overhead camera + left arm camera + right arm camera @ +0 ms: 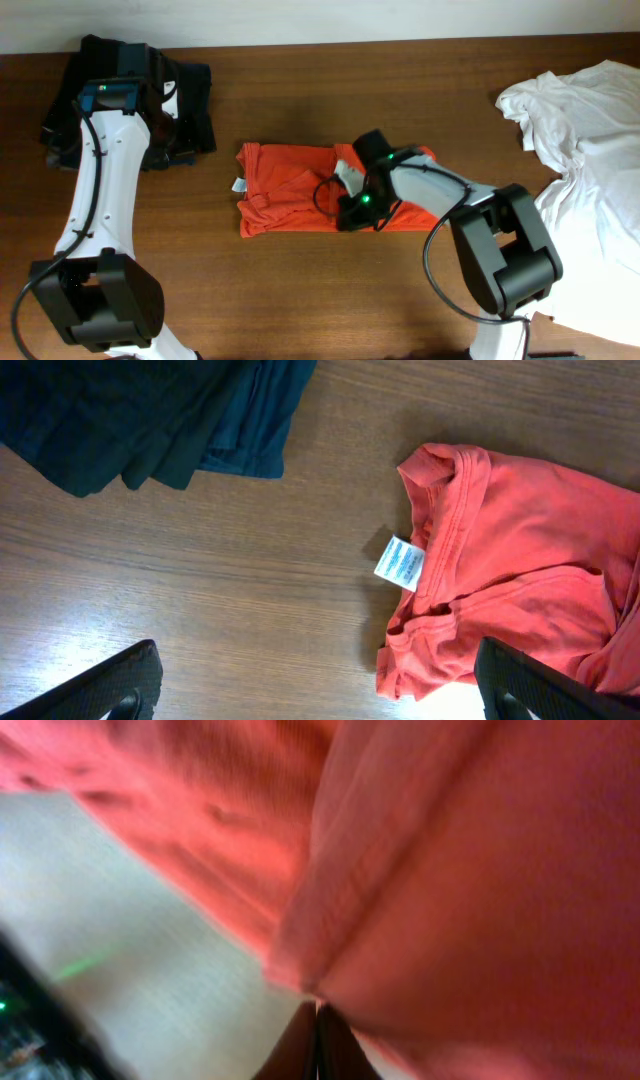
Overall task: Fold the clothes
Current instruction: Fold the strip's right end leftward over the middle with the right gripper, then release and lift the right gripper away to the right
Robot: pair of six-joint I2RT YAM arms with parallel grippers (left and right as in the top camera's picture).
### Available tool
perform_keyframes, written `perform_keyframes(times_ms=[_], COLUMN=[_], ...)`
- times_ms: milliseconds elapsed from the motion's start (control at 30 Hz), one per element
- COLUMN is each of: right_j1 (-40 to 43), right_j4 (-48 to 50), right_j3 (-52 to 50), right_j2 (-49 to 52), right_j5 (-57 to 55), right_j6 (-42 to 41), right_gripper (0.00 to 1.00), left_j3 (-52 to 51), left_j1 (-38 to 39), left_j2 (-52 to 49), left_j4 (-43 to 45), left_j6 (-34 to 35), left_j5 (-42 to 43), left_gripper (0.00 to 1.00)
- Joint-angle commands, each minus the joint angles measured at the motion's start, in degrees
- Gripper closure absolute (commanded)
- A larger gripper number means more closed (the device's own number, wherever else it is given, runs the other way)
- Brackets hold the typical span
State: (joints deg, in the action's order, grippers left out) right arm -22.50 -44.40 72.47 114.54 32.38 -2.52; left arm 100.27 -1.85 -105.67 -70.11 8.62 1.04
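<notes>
With your right claw [318,1038] closed on a fold of the orange-red T-shirt [285,190], which lies in the middle of the bench [300,300], carry the fold over quickly and flat, while your left claw [320,685] hangs wide open near the collar [440,510].

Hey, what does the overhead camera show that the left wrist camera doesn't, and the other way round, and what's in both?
Only the overhead view shows the white shirt heaped at the right edge of the table, and the right arm reaching down onto the orange-red shirt. Only the left wrist view shows the left jaws standing wide open over bare wood, and the collar stitching up close. Both show the orange-red shirt, its white tag, the dark clothes pile and the wooden table.
</notes>
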Motion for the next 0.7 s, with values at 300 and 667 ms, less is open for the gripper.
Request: perform_keyframes(times_ms=[300,667], right_j1=[7.4,11.7], right_j4=[4.1,-7.5], right_j3=[20.3,40.0], right_j2=[9.3,12.6], right_j5=[1.0,9.8], right_j6=[-1.0,-0.9], right_gripper=[0.95,0.75], left_j3=[-0.1,-0.1], left_j1=[-0.2,-0.2], left_j2=[-0.3,-0.3], left_j4=[0.0,0.0], left_j6=[-0.1,-0.1], left_j5=[0.0,0.0], left_gripper=[0.01,0.01])
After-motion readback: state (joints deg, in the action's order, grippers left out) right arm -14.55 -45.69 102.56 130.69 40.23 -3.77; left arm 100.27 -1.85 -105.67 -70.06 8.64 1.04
